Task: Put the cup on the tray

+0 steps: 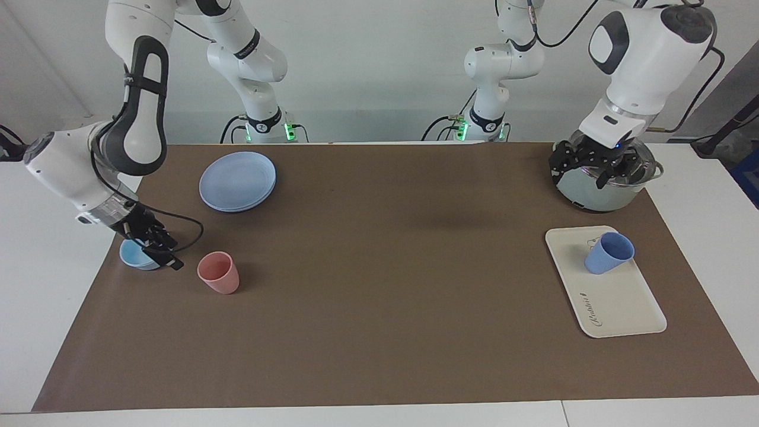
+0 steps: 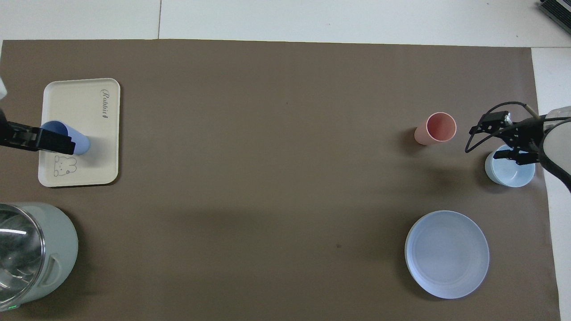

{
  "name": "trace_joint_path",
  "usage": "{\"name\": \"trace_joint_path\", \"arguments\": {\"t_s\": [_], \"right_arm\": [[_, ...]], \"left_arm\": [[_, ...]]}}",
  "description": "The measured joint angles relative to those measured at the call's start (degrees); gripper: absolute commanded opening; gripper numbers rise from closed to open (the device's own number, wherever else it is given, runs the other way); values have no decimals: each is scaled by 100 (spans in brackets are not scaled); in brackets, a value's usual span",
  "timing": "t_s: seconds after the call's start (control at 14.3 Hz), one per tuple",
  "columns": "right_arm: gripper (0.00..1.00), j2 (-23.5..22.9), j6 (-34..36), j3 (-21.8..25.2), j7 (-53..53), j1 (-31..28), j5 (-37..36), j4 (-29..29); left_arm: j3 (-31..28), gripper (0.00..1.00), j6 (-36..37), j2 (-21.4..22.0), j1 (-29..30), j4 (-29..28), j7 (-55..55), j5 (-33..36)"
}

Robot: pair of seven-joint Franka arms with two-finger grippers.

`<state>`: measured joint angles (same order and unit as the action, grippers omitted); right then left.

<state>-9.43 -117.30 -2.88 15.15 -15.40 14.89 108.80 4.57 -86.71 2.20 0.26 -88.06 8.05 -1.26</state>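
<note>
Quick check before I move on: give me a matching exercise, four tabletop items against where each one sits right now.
Things:
1. periwinkle-blue plastic tumbler
2. pink plastic tumbler
3. pale-green pot with glass lid
4. round blue plate

Places:
A. beside the cream rectangular tray
B. on the cream rectangular tray
C. nearer to the robots than the pink tumbler
D. beside the low light-blue bowl

Pairs: 1-B, 2-D, 3-A, 4-C

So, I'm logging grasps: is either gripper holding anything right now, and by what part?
Nothing is held. The left gripper is open above the tray, the right gripper open over the bowl; the cup stands free on the tray.
</note>
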Motion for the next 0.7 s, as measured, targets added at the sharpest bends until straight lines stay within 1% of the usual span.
{"name": "trace_joint_path", "arguments": {"t_s": [0.07,0.14,0.35,0.49,0.56,0.7], "right_arm": [[99,139,182,-9,-119,143,-220,-2],[99,319,425,-18,-173,343,-471,-4],[99,757,1036,-36,-199,1019,-1044,-4],[99,961,1208,-46,-199,1454,-1310,-32],[99,1026,1291,-50,-199,1594,-1390,-104],[99,1083,1610,-53,-199,1703,-1444,-462]], "left_arm": [[-10,100,268,1,6,205,-2,-4],[-20,100,364,3,11,304,-2,-4],[-23,100,182,-1,10,69,-2,-9],[-12,100,-2,2,8,-122,-2,-11],[-13,100,-55,9,9,-186,-2,-12],[-17,100,-96,37,11,-263,-1,-12]]}}
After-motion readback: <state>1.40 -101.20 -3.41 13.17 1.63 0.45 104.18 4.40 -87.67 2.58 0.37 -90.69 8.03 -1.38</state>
